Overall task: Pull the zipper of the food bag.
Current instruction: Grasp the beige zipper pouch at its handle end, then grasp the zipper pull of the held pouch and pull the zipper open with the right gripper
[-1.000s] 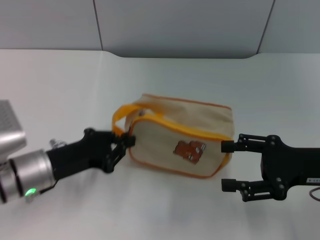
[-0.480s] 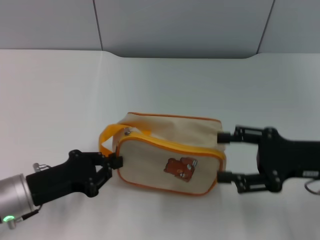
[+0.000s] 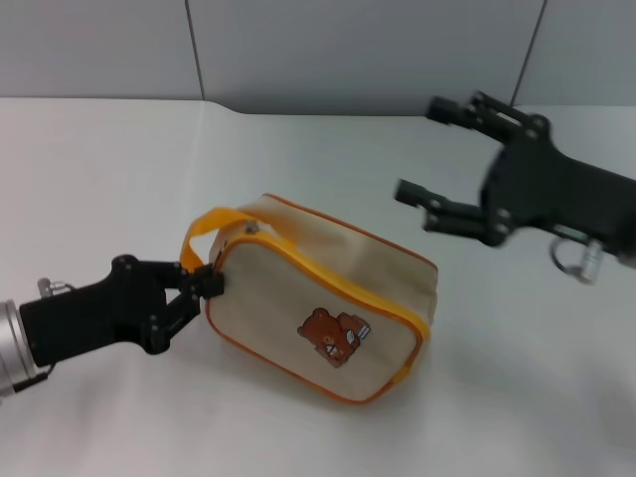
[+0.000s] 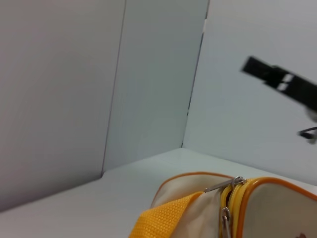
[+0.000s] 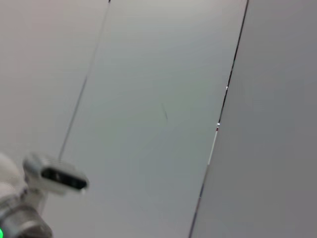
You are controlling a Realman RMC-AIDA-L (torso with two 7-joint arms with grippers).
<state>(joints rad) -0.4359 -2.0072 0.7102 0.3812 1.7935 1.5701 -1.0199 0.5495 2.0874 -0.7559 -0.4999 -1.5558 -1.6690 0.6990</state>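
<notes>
Right gripper: lifted clear of food bag since half-second ago, jaws spread wide, empty, now above and beyond bag. Left gripper: pinched narrow at bag's handle-end. Bag swung, right end nearer. Zipper closed.

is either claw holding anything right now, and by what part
The left claw grips the food bag at its end by the zipper. The right claw is open, raised, holding nothing.

white table, grey panelled wall
</notes>
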